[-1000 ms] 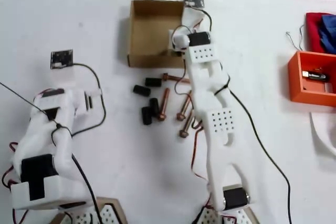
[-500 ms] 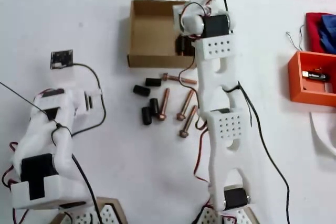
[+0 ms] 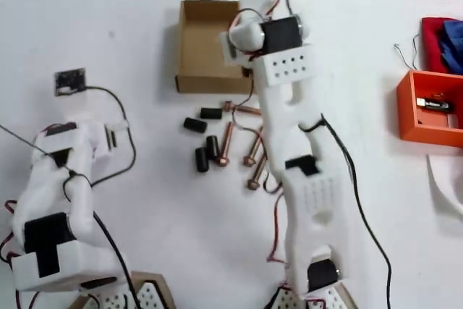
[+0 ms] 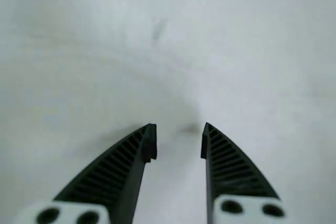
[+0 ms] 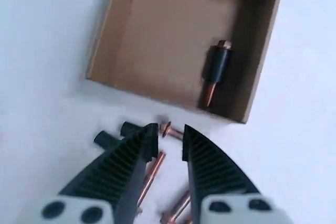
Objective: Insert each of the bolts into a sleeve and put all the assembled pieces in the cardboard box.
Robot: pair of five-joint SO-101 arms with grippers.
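One black-sleeved copper bolt (image 5: 216, 72) rests in the brown cardboard box (image 5: 157, 35); right gripper (image 5: 169, 132) above gapes empty for more, left gripper (image 4: 177, 140) open too.

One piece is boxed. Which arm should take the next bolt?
Right, probably. The right gripper, open, hangs by the box, just over the loose bolts and sleeves. The left gripper, also open, faces bare table, far from them.

High view: fixed, off the arms, looks down over the whole table (image 3: 130, 27). Left wrist view: close over bare table, facing past its jaws. Right wrist view: higher up; box (image 5: 157, 35) beyond its jaws and bolts (image 5: 172, 131) between them, both shared with the high view.
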